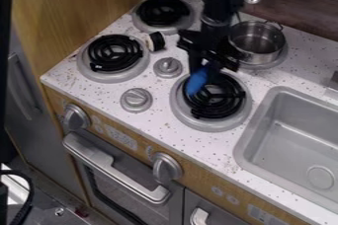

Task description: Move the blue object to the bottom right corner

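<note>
On the left, 2 curly black burners [114, 52] sit in gray rings [107, 76]. The smooth blue thing [196, 81] slants by the gripper [208, 67], over the front burner [218, 107]. I can't tell if the gripper pinches it. The job looks unfinished: it must go bottom right. Then come a shiny round pot [257, 47] and a gray sink [290, 135].

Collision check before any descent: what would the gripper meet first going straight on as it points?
Pointing down, the gripper has the blue object right at its tip; beyond that, likely the black burner coil. Height above it is unclear.
</note>
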Robot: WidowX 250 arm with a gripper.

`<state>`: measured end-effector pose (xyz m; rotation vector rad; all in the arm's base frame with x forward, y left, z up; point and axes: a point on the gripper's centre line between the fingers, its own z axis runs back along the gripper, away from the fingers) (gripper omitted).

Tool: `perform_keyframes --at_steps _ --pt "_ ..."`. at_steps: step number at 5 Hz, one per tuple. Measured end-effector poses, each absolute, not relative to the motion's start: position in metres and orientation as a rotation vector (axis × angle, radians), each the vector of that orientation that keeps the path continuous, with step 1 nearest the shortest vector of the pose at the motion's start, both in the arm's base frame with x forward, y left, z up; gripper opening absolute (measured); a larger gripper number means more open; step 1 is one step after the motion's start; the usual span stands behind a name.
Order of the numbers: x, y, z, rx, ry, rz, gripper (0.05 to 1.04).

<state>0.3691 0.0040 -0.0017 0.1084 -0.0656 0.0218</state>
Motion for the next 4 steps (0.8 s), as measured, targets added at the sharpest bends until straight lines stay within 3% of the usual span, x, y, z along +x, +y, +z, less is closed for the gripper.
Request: perform_keyframes --at_steps 1,4 --pt "0.365 -0.009 -0.019 0.096 -0.023 0.004 0.381" --pt "0.361 -0.005 -0.034 0.109 0.017 0.032 0.381"
